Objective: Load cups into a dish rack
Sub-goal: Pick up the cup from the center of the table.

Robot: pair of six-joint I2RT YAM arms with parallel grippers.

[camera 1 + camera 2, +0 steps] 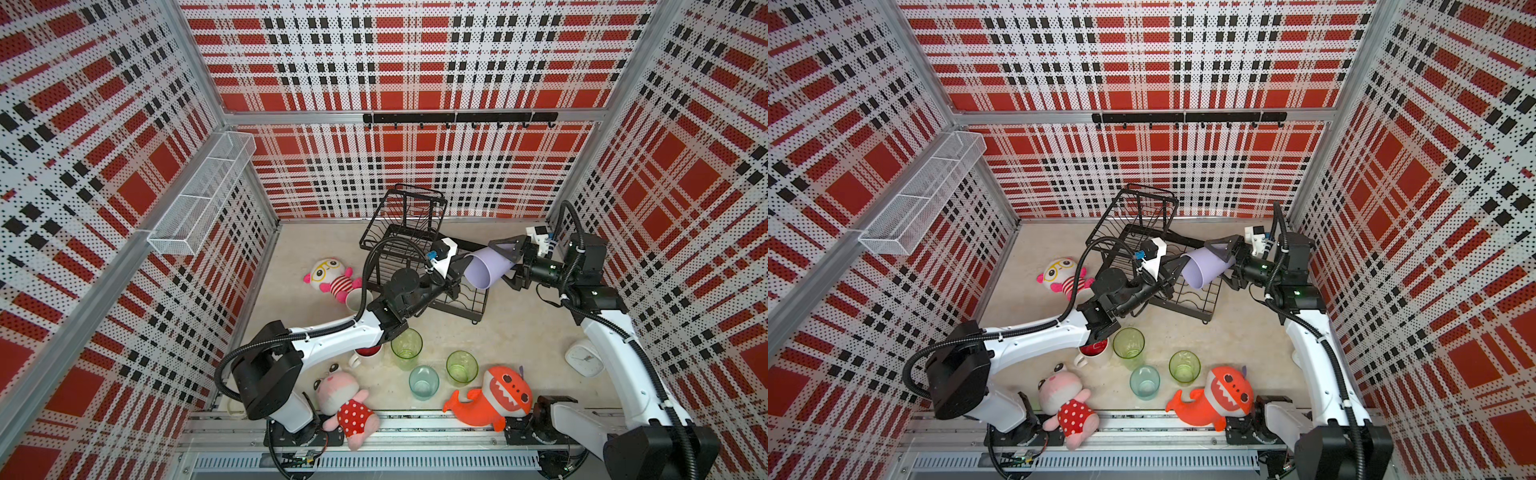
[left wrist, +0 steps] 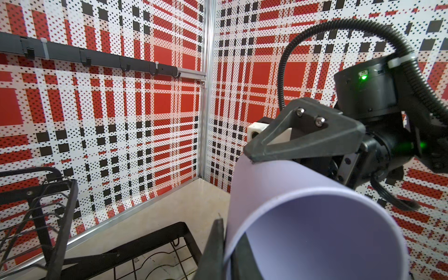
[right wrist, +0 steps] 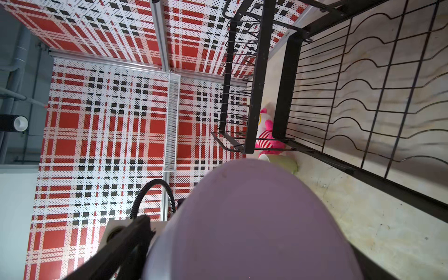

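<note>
Ok so my left end effector (image 1: 466,266) is clamped tight on the tumbler (image 1: 488,266) rim, one finger (image 2: 215,244) outside and the other inside the mouth. My right end effector (image 1: 497,260) is spread wide around the closed end. Its upper finger (image 2: 303,135) touches the wall, and the lower one looks just clear. Tumbler's up in the air over the right edge of the rack (image 1: 409,232) base, lying nearly sideways. Its long axis runs arm to arm, mouth toward my left arm and dipped toward the bench (image 1: 519,332).
</note>
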